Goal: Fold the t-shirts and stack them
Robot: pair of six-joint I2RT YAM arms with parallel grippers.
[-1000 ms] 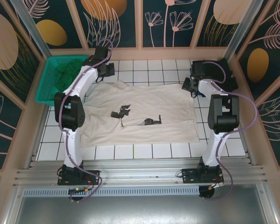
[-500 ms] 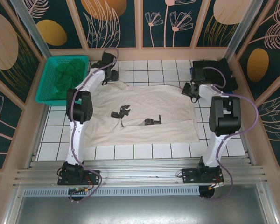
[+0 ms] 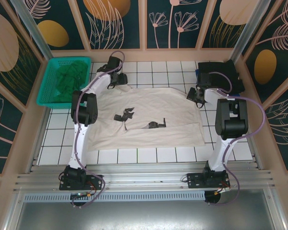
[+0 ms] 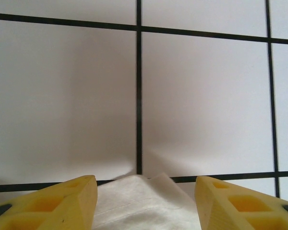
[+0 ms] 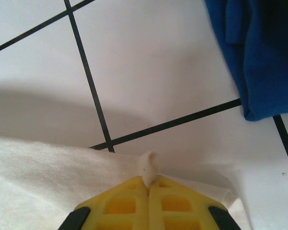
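Note:
The cream-white t-shirt (image 3: 149, 117) lies spread flat on the tiled table, with small dark prints on it. My left gripper (image 3: 116, 78) is at its far left corner, open. In the left wrist view that corner (image 4: 134, 203) rests loose on the tile between the yellow fingers (image 4: 62, 203), and my left gripper (image 4: 145, 187) holds nothing. My right gripper (image 3: 196, 96) is at the far right corner. It (image 5: 149, 184) is shut on a small fold of the cream cloth (image 5: 48, 172). A dark t-shirt (image 3: 221, 72) lies at the far right, with a blue cloth under it in the right wrist view. A dark green t-shirt (image 3: 67, 76) fills the basket.
A teal mesh basket (image 3: 45, 93) stands at the far left corner of the table. Patterned walls close in the back and both sides. White tiles (image 3: 149, 155) lie bare in front of the shirt.
My left gripper has opened and let go of the shirt's far left corner, after shifting a little right along the far edge. The right gripper has stayed shut on its corner.

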